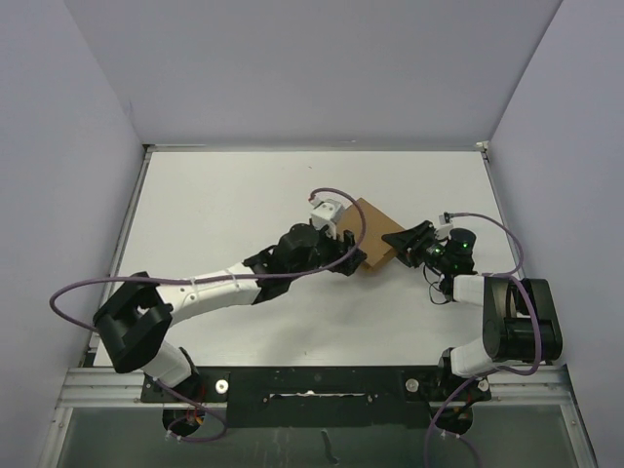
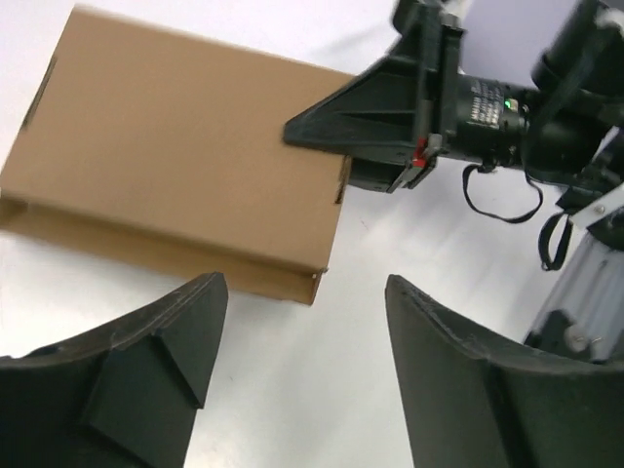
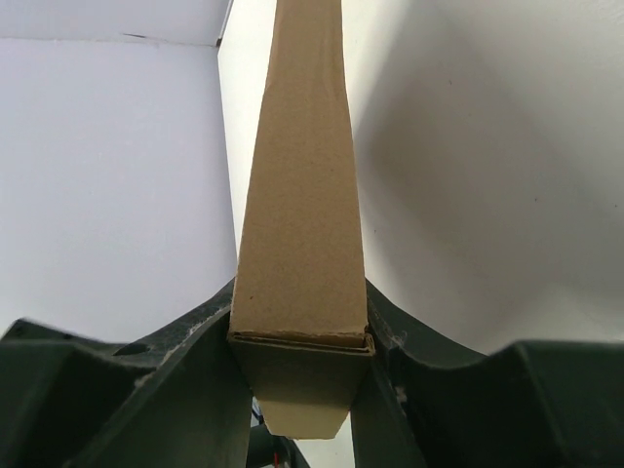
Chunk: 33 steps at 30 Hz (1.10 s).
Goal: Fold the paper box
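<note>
The paper box is held folded shut above the table, right of its centre; the right gripper clamps its right end, 1 finger on each broad face. The left gripper stands wide open just beside its near edge, holding nothing.

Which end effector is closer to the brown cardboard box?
Right. The right end effector is clamped on the paper box at its edge, one finger on each face. The left end effector is open beside the box's corner, apparently not touching.
</note>
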Available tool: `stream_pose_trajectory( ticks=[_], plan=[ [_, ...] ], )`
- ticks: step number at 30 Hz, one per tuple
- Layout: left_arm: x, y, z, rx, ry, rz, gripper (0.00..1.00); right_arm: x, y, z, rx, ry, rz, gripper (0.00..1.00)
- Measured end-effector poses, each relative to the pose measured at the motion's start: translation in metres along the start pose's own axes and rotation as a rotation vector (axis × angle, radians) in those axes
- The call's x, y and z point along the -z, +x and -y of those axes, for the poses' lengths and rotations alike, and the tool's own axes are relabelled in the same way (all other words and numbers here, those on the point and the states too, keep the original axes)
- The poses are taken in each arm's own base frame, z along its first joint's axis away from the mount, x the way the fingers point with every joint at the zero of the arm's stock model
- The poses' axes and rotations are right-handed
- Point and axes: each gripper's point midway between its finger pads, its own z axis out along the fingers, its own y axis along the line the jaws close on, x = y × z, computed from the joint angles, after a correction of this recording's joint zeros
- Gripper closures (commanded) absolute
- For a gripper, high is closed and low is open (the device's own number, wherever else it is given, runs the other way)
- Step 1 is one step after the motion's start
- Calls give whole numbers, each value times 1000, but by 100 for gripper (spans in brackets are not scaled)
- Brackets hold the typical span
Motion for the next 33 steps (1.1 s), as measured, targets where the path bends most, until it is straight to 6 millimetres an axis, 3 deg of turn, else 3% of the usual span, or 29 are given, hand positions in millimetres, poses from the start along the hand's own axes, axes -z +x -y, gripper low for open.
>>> stream_pose_trajectory(
  ticks=[5, 8, 10, 15, 21, 33],
  plan=[
    [21, 18, -33, 374, -96, 21, 16, 0, 0, 0, 5, -1, -1, 80],
    [26, 46, -44, 571, -140, 5, 9, 0, 1, 0, 9, -2, -3, 80],
    [23, 57, -45, 670, -158, -9, 5, 0, 1, 0, 12, -3, -5, 80],
    [3, 63, -41, 845, -153, 28, 3, 0, 1, 0, 21, -4, -8, 80],
    [-16, 69, -38, 945, -176, 57, 7, 0, 2, 2, 21, -1, -13, 80],
    [-43, 63, -6, 1134, -200, 115, 31, 0, 3, 2, 23, -3, -16, 80]
  ],
)
